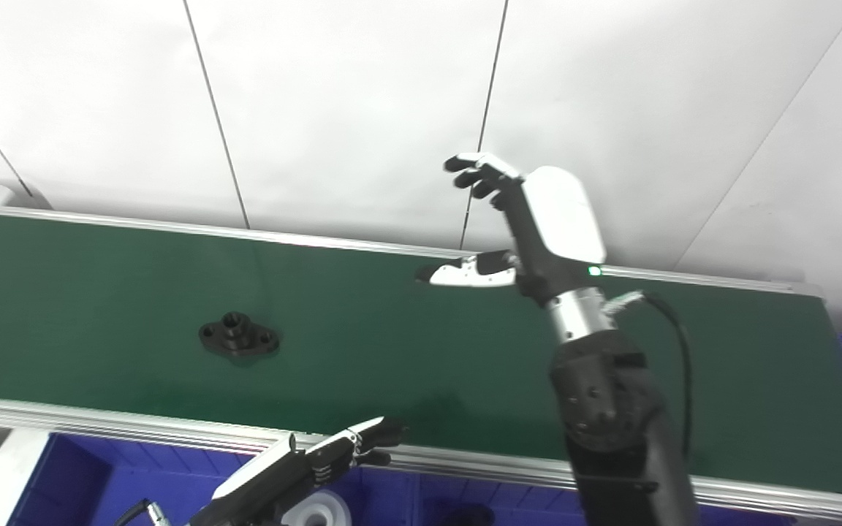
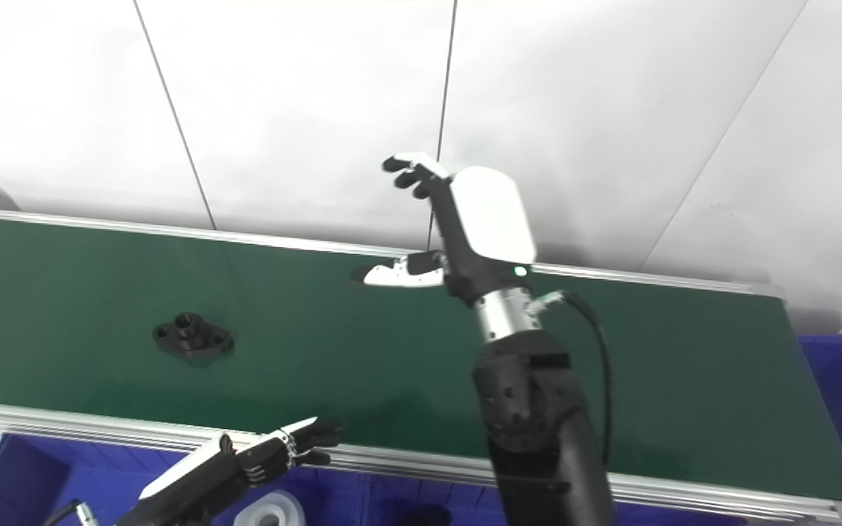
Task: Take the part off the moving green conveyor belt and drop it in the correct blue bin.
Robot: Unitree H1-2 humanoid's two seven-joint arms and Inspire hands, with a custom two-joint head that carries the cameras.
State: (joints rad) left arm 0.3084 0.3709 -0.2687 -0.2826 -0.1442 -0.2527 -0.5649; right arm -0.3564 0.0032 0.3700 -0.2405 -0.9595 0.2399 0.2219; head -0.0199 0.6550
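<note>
Black part (image 1: 239, 337) lies alone on the belt (image 1: 406, 343); right hand (image 1: 531, 219) hovers spread (empty); left hand (image 1: 304, 467) holds nothing.

White panelled wall (image 1: 348, 95) with thin dark seams — behind, a white cylindrical piece (image 1: 322, 509) — bottom edge.

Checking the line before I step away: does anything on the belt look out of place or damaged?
Nothing stands out. One black flanged part lies flat on the green conveyor belt, untouched; the right hand is open above the belt.
</note>
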